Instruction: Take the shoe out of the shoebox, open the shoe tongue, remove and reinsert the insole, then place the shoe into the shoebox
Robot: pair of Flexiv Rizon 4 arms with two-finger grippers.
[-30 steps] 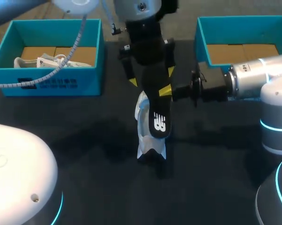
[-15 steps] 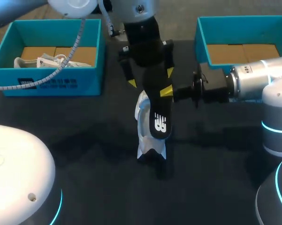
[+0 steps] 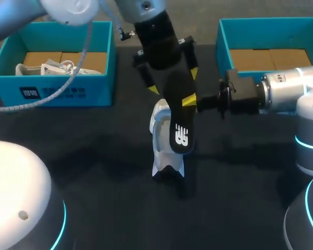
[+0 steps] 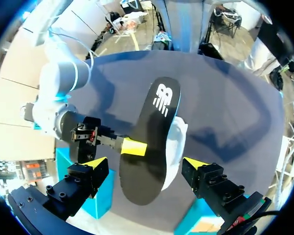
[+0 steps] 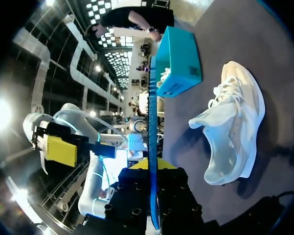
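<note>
right hand (image 3: 192, 102): closed on the insole, one finger on each face, gripping the long edge about halfway along; in the right wrist view the insole stands edge-on between the two fingers.
left hand (image 4: 146, 165): fingers spread wide, one on either side of the insole's plain end, neither touching it; it holds nothing.
insole (image 3: 178, 124): black with a white logo near one end, held about level in the air well above the shoe; the logo end overlaps the shoe's opening in the head view, but does not touch it.
shoe (image 3: 159, 133): white laced sneaker resting on the surface under the insole, between the two shoeboxes and outside both.
left shoebox (image 3: 62, 91): teal and open, at the far left of the surface, well apart from the shoe; a second white shoe (image 3: 54, 68) lies inside on its brown cardboard floor.
right shoebox (image 3: 271, 23): teal and open, at the far right, beyond the right arm; its brown cardboard floor shows.
surface (image 3: 94, 172): dark, carrying both boxes and the shoe.
</note>
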